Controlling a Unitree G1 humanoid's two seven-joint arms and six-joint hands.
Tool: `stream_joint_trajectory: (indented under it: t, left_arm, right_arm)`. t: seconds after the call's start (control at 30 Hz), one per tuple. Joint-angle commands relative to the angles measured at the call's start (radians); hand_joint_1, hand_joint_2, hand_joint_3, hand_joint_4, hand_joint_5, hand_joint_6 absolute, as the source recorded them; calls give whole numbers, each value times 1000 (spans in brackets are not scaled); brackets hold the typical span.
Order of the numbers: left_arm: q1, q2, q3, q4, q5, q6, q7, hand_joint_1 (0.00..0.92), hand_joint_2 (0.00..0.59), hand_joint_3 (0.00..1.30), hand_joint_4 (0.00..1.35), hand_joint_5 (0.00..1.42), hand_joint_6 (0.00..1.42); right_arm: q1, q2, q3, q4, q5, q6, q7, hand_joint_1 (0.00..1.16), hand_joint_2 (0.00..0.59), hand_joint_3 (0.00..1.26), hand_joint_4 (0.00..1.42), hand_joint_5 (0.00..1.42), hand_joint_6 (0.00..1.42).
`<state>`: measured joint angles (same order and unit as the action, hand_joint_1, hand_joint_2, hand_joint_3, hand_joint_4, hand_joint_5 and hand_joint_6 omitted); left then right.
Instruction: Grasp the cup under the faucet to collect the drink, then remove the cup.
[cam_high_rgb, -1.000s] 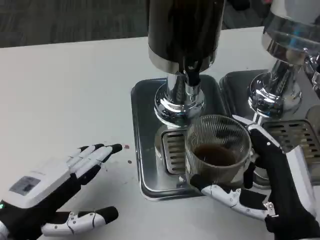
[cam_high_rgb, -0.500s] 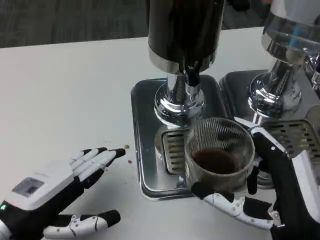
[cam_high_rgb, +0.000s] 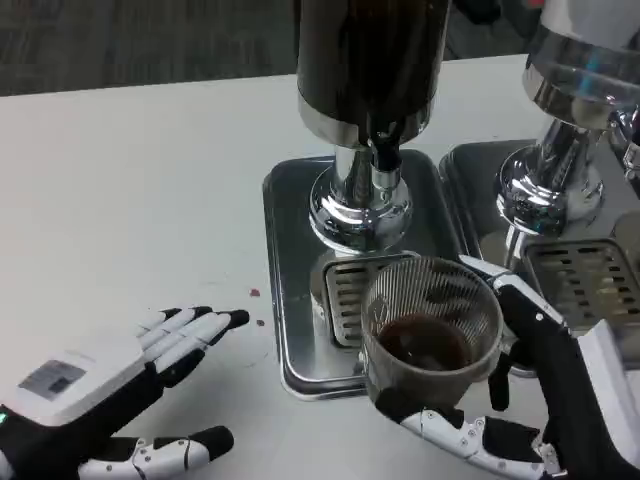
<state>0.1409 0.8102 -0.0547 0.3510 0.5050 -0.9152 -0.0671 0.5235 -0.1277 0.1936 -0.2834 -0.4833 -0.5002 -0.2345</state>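
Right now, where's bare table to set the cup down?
Open white table runs left of the steel drip tray, beyond the left hand. A narrower bare strip lies between that hand and the tray's front corner. It is crowded to the right: the cup in the right hand, the dispenser, and a second dispenser.

**White shells over black: the two hands**

The left hand (cam_high_rgb: 110, 385) has a broad, smooth white back plate with a small grey rectangular label set into it — its print is too blurred to read. Beneath the plate the body is black. Its fingers (cam_high_rgb: 190, 325) are white along the top and end in rounded black tips; the thumb is white with small dark screw holes and a black tip. A tiny green light glows at the wrist edge.

The right hand (cam_high_rgb: 530, 400) is mostly black — white panels cover its fingers and thumb, with what seem to be small screws.
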Motion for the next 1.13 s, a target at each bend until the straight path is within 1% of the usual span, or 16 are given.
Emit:
stream_joint_trajectory:
  t: [0.03,0.3,0.5,0.67,0.7,0.8,1.0,1.13]
  left_arm:
    - [29,24,13,-13,-25,-22,-12,0,245,0,0,0,0]
    - [78,28,41,-53,-21,-22,0,0,250,0,0,0,0]
    - [120,21,73,-106,-10,-28,7,0,254,0,0,0,0]
    - [165,7,104,-146,-14,-11,8,0,263,0,0,0,0]
    - [178,3,112,-158,-15,-3,8,0,265,0,0,0,0]
    - [207,-14,118,-176,-32,15,1,0,278,0,0,0,0]
    - [216,-31,132,-190,-25,25,7,0,285,0,0,0,0]
    - [223,-34,144,-206,-19,35,6,0,287,0,0,0,0]
  right_arm:
    - [1,2,5,-50,19,-39,6,924,162,528,610,891,1275]
    - [12,14,2,-53,20,-34,4,918,160,531,610,894,1275]
    - [16,13,-6,-60,21,-30,7,916,160,532,610,894,1275]
    - [21,12,-13,-68,28,-23,13,915,160,535,610,895,1275]
    - [19,10,-11,-65,39,-24,21,914,161,536,610,895,1275]
    - [9,7,-16,-72,30,-23,25,912,164,537,610,895,1275]
    - [20,17,-18,-74,31,-23,22,909,167,538,617,895,1275]
    - [14,18,-17,-72,35,-20,27,908,168,538,618,895,1275]
